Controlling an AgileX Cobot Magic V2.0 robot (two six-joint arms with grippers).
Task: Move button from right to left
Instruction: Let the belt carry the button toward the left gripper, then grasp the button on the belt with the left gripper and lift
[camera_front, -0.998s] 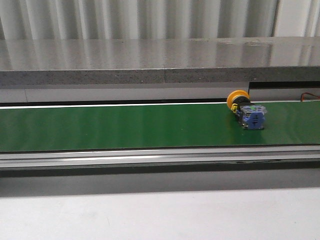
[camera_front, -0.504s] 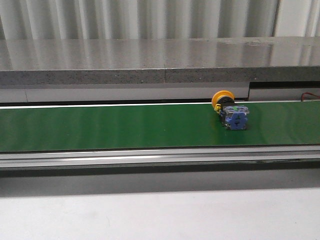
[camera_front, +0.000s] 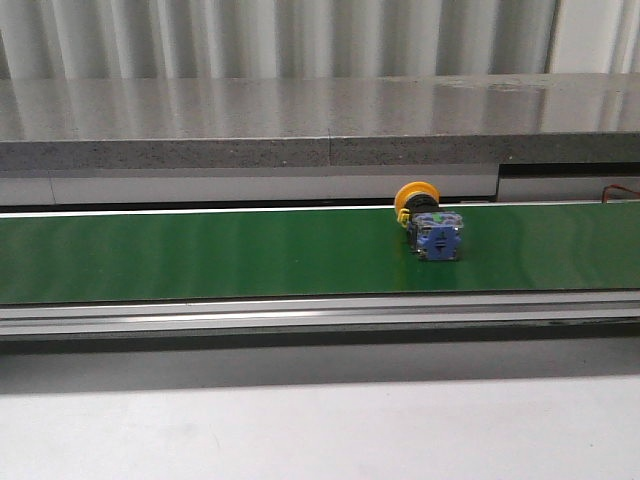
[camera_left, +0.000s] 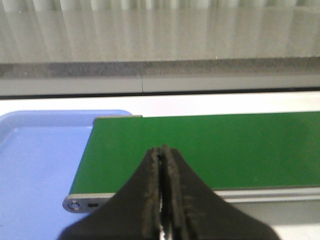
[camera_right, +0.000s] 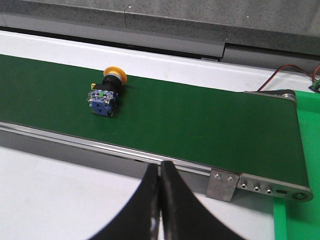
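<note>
The small push button (camera_front: 427, 223) with a round yellow-orange cap, a dark collar and a blue blocky body lies on its side on the long flat green conveyor belt (camera_front: 200, 255), right of the belt's middle in the front view and close to the belt's far edge. Its cap points toward the far side and its blue body faces the camera; the body carries small green and pale markings on its faceted plastic face. The belt surface is smooth and matte, bordered along its near side by a brushed silver metal rail (camera_front: 250, 315). Behind the belt runs a grey speckled stone-like ledge (camera_front: 300, 120) with a glossy top, backed by a pale corrugated wall (camera_front: 280, 35). In the left wrist view, a light-blue plastic tray (camera_left: 35, 160) sits just beside the belt's end. The left gripper (camera_left: 162, 200) has dark, rough-edged fingers pressed together with nothing between them. The right gripper (camera_right: 160, 210) likewise shows its black fingers closed against each other, empty, near the rail and well apart from the button.
</note>
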